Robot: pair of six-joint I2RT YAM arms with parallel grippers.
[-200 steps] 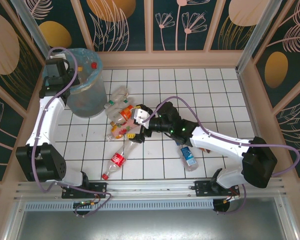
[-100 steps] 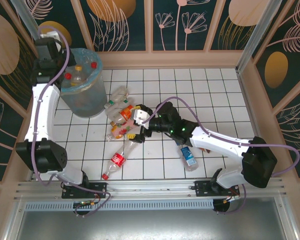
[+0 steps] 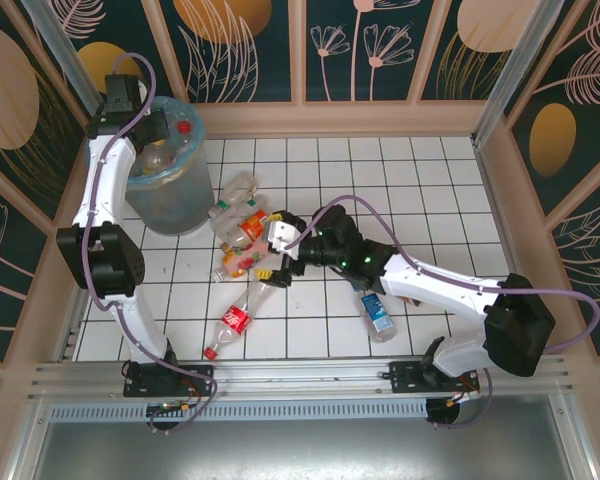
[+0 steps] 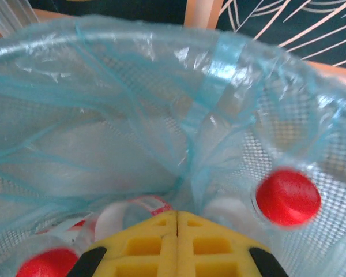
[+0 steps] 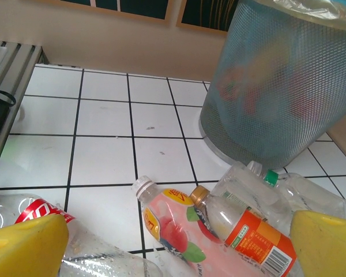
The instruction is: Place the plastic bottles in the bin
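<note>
The left gripper (image 4: 177,219), clenched on nothing, hangs over the round grey mesh bin (image 3: 175,205) lined with a light blue bag, upper left in the top view, with red-capped clear plastic bottles (image 4: 288,196) inside it. The right gripper (image 3: 271,250), jaws spread wide, hovers at centre-left over the heap of small clear labelled bottles (image 3: 242,235) just right of the bin.

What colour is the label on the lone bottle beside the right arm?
Blue; the bottle shows best in the top external view.
</note>
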